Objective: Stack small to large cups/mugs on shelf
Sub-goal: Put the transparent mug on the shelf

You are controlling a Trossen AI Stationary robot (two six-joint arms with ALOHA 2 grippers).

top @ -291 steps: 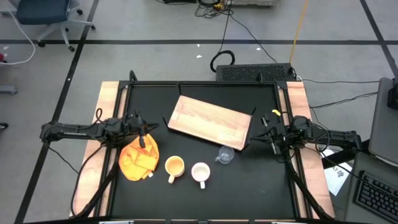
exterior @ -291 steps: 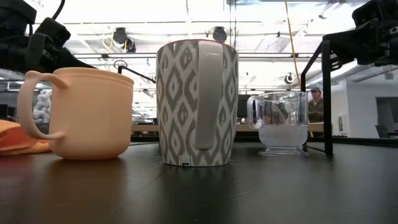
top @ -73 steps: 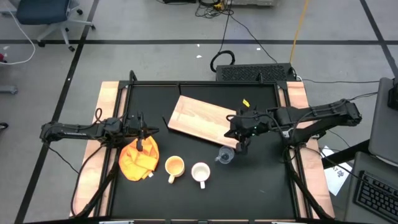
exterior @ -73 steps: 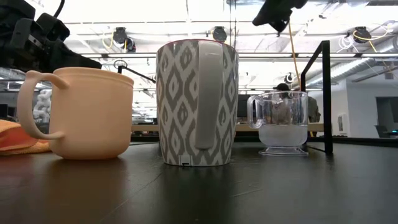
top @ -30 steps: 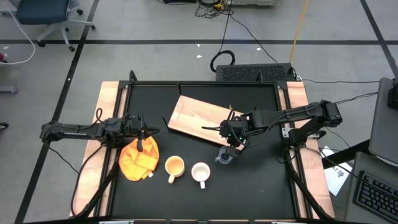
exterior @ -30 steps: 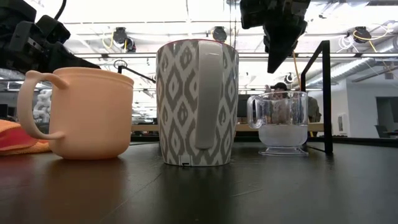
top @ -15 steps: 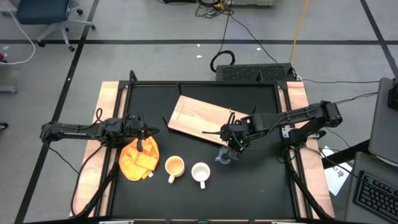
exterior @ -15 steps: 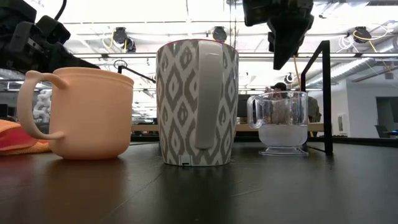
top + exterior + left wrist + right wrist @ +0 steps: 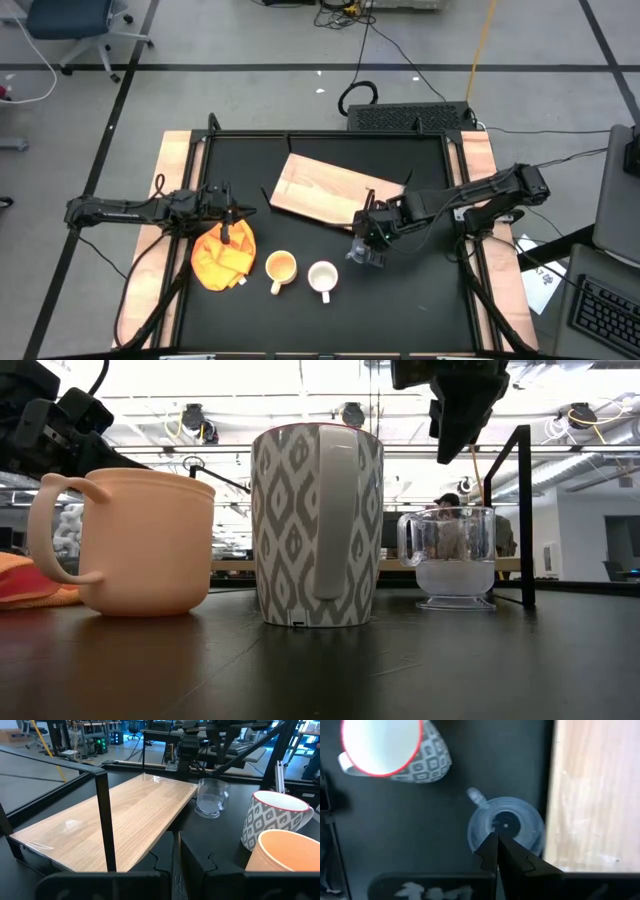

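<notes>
The clear glass cup (image 9: 361, 256) stands on the black table just off the near right corner of the wooden shelf (image 9: 338, 192). My right gripper (image 9: 448, 458) hangs shut well above the cup (image 9: 455, 555), pointing steeply down; in the right wrist view its tips (image 9: 494, 837) show over the cup's mouth (image 9: 506, 824). The white patterned mug (image 9: 322, 276) and the yellow-orange mug (image 9: 280, 267) stand upright side by side near the front edge. My left gripper (image 9: 175, 857) waits shut at the table's left, next to the cloth.
An orange-yellow cloth (image 9: 222, 255) lies crumpled at the left front, just below my left gripper. Black frame posts (image 9: 525, 510) rise at the table's edges. A person (image 9: 450, 500) shows far off in the room behind.
My right gripper has moved toward the table's near edge, off the shelf's corner and over the glass cup, staying shut and clear above it. The cups and the shelf have not moved.
</notes>
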